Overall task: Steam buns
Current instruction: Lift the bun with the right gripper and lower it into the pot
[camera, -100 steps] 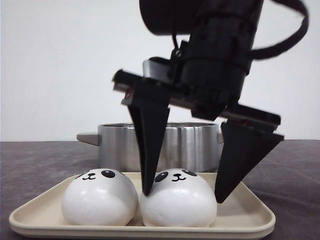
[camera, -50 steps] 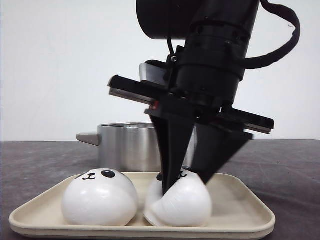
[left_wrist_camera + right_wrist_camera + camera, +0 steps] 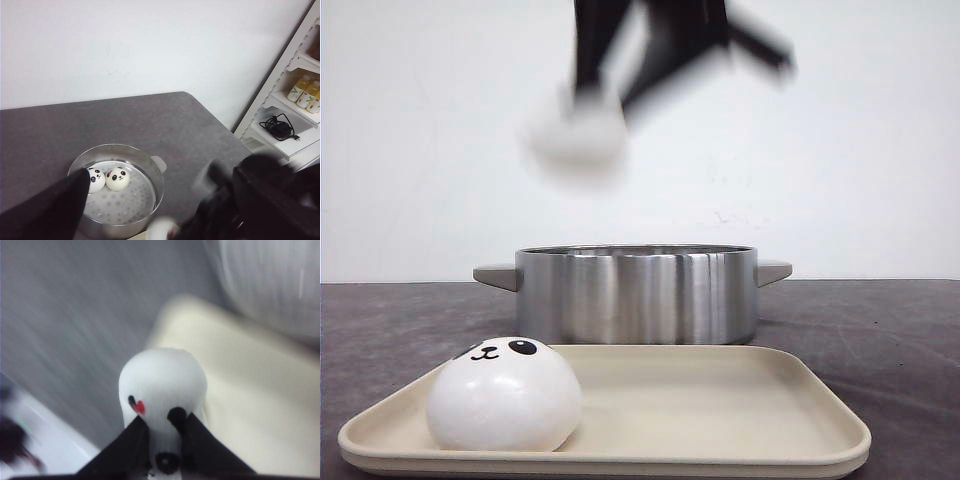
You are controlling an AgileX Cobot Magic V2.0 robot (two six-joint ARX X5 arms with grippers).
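Observation:
My right gripper (image 3: 162, 432) is shut on a white panda-faced bun (image 3: 162, 382), squeezed between its black fingers. In the front view that bun (image 3: 575, 140) hangs as a blur high above the steel pot (image 3: 635, 295), under the blurred right gripper (image 3: 610, 85). One more bun (image 3: 505, 395) sits at the left of the beige tray (image 3: 740, 420). Two buns (image 3: 118, 178) (image 3: 95, 179) lie side by side on the perforated floor inside the pot (image 3: 150, 165). My left gripper (image 3: 160, 200) hovers above the pot, open and holding nothing, one dark finger (image 3: 50, 210) partly covering a bun.
The pot stands right behind the tray on a dark grey table (image 3: 880, 320). A white wall backs the scene. White shelves (image 3: 295, 115) with bottles and a cable stand off the table's side. The moving right arm (image 3: 270, 200) crosses the left wrist view.
My right gripper closed on the tray's right-hand bun, squashing it, then lifted it fast up and to the left above the pot. The remaining bun shifted slightly left.

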